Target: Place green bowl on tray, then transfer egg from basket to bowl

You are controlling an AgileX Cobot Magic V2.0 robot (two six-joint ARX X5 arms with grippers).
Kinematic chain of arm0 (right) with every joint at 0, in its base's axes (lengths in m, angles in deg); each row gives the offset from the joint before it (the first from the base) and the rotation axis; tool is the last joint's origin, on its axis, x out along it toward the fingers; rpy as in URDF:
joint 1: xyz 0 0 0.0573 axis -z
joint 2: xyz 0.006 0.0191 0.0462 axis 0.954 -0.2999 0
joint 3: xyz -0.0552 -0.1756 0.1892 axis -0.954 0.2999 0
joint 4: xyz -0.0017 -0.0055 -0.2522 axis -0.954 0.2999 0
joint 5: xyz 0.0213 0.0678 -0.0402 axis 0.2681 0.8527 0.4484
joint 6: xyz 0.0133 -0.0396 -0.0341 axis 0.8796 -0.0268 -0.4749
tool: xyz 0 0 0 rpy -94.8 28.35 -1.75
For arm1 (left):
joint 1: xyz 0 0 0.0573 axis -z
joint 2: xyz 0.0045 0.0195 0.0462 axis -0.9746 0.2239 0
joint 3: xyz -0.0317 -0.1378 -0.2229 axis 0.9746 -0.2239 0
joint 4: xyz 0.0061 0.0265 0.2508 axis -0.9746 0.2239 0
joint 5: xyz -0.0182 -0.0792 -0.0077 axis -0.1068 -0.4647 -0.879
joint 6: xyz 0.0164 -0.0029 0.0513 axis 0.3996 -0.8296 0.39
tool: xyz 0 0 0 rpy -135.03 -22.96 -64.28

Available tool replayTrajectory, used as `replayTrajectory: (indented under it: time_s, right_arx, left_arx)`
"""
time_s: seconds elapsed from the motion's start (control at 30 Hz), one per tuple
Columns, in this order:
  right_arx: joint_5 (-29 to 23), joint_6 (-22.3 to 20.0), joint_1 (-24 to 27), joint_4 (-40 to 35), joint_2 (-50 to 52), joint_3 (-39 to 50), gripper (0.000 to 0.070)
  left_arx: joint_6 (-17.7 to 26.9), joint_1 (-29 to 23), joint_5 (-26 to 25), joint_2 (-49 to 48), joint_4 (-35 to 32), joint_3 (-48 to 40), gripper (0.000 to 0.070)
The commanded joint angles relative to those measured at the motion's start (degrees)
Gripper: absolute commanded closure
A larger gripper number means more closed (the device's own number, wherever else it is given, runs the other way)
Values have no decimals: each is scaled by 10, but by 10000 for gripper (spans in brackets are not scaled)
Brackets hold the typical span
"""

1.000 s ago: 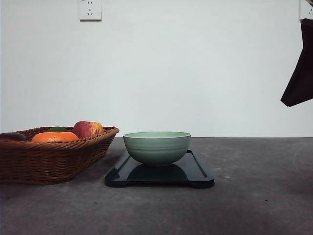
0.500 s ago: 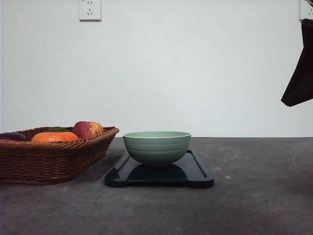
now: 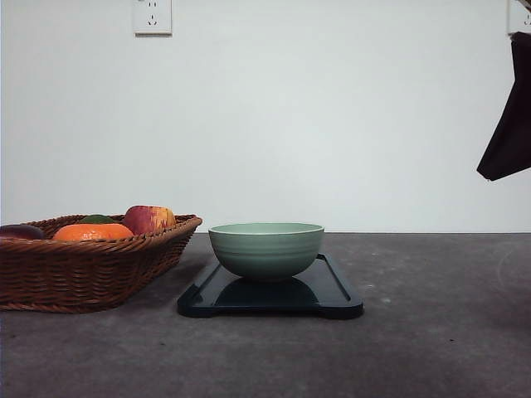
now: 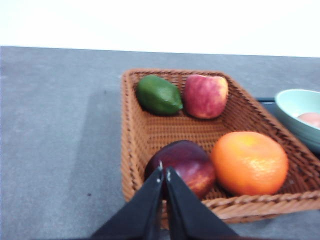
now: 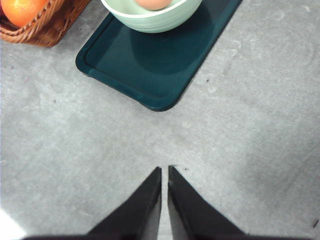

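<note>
The left fingers [image 4: 163,172] are pressing together, tips almost touching and pinching nothing, and they are hanging above the near end of the basket [image 4: 150,131], over a dark red-purple fruit [image 4: 182,166]. In that wrist view an orange [image 4: 249,162] is lying at 3 o'clock from the dark fruit, with a green avocado-like fruit [image 4: 158,94] and a red apple [image 4: 206,95] sitting side by side at the basket's far end.

The right fingers [image 5: 164,172] are likewise pressing shut on nothing, hovering over bare grey counter [image 5: 240,150], well apart from the tray [image 5: 150,65], which is lying toward 12 o'clock from the tips.

The green bowl [image 3: 266,249] is standing upright on the tray [image 3: 332,290], near its far end in the front view, at 3 o'clock from the basket [image 3: 91,265] and just beside it. The egg [image 5: 152,4] is resting inside the green bowl [image 5: 155,20]; its pale pink top is also showing in the left wrist view.
</note>
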Motion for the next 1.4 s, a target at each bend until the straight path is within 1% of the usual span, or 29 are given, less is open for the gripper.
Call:
replayTrajectory:
  time_s: [0.0, 0.03, 0.67, 0.7, 0.73, 0.77, 0.83, 0.93, 1.03, 1.13, 1.27, 1.37]
  right_arx:
    - [1, 5, -3, -5, -2, -1, 685]
    - [0, 5, -3, -5, -2, -1, 685]
    - [-2, 4, -3, -5, -2, -1, 685]
    - [-6, -9, -3, -5, -2, -1, 685]
    - [-14, -37, -3, -7, -2, -1, 685]
    - [-24, -55, -3, -9, 1, 0, 685]
    - [-56, -87, 1, -29, 17, 13, 685]
    - [-82, -111, 22, -108, 65, 66, 685]
    - [-83, -115, 65, -191, 146, 141, 685]
    - [-84, -117, 112, -249, 233, 210, 685]
    - [-85, -119, 164, -264, 342, 271, 685]
    - [-97, -115, 190, -264, 415, 306, 685]
  left_arx:
    - [6, 0, 3, -1, 0, -12, 700]
    - [11, 0, 3, -1, -2, -12, 700]
    - [10, 0, 3, -1, -5, -11, 700]
    - [10, 0, 3, -1, -5, -11, 700]
    - [10, 0, 3, -1, -5, -11, 700]
    - [10, 0, 3, -1, -5, -11, 700]
    - [10, 0, 3, -1, -5, -11, 700]
    - [10, 0, 3, -1, -5, -11, 700]
    - [10, 0, 3, -1, -5, -11, 700]
    - [10, 0, 3, -1, -5, -11, 700]
    - [10, 0, 3, -1, -5, -11, 700]
    - [10, 0, 3, -1, -5, -11, 700]
